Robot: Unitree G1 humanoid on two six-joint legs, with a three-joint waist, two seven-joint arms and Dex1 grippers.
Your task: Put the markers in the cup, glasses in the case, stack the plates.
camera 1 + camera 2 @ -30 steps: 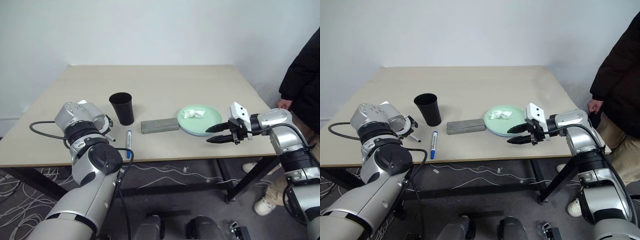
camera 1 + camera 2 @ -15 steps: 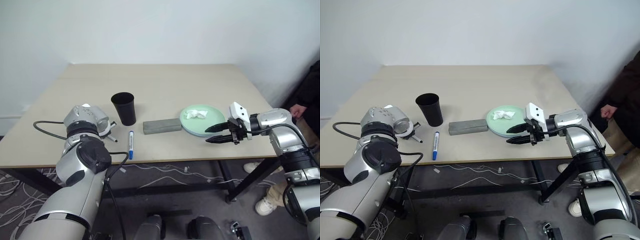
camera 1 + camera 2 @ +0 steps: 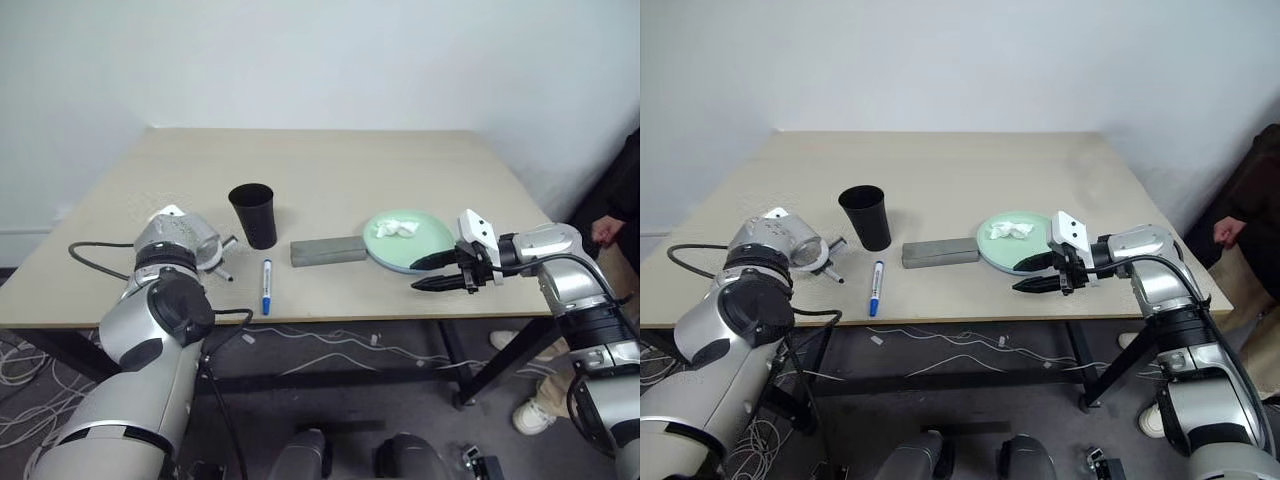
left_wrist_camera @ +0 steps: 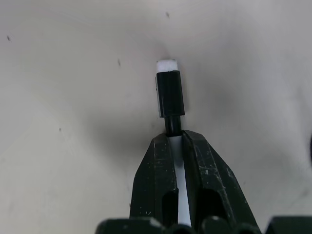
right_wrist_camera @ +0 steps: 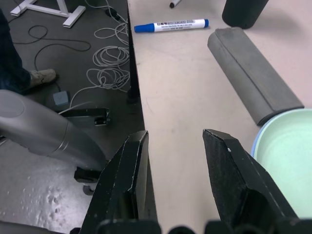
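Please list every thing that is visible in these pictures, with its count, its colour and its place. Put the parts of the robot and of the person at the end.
table: one, beige, carries everything below.
cup: one, black, upright, left of the middle.
thin marker: one, white with black ends, on the table, between the left gripper's fingers.
blue-capped marker: one, white, lying near the front edge, below the cup.
case: one, grey, closed, between cup and plates.
plates: two, mint green on light blue, stacked right of the case.
tissue: one, white, crumpled on the green plate.
cables: several, white, on the floor.
left gripper: black, shut on the thin marker.
right gripper: black, open, beside the plates.
person's hand: one, far right.
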